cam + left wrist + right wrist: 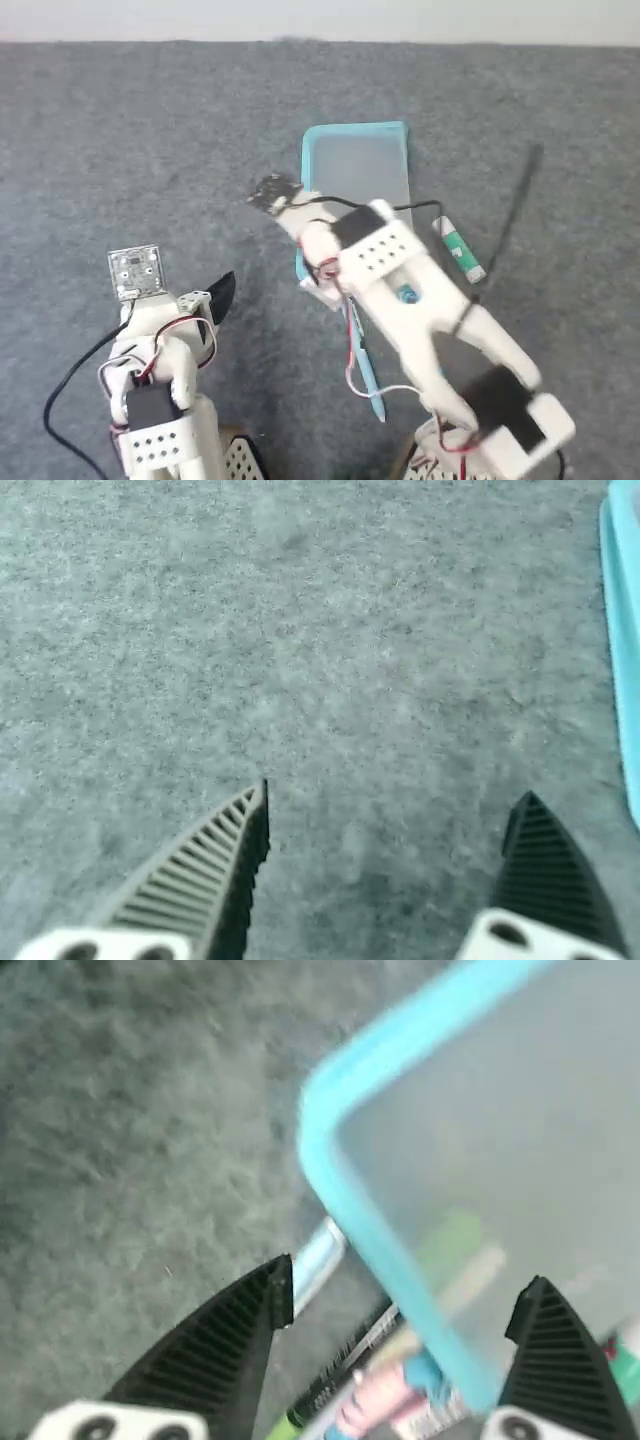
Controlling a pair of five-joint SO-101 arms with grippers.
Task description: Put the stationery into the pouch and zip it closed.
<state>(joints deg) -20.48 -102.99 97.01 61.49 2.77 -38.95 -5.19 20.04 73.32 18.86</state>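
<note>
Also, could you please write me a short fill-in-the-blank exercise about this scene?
1. The translucent pouch with the light blue rim lies on a ___ felt-like cover.
2. The jaws of the left arm stand ___ above bare cover.
3. The jaws of the right arm straddle one ___ of the pouch.
4. The slim pen lying under the right arm is light ___.
Missing words: grey; open; corner; blue.

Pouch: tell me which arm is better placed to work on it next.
Right. The right pincer, open, straddles a corner of the pouch, with pens close by. The left pincer, also open, hangs over bare carpet, the pouch off to one side.
</note>
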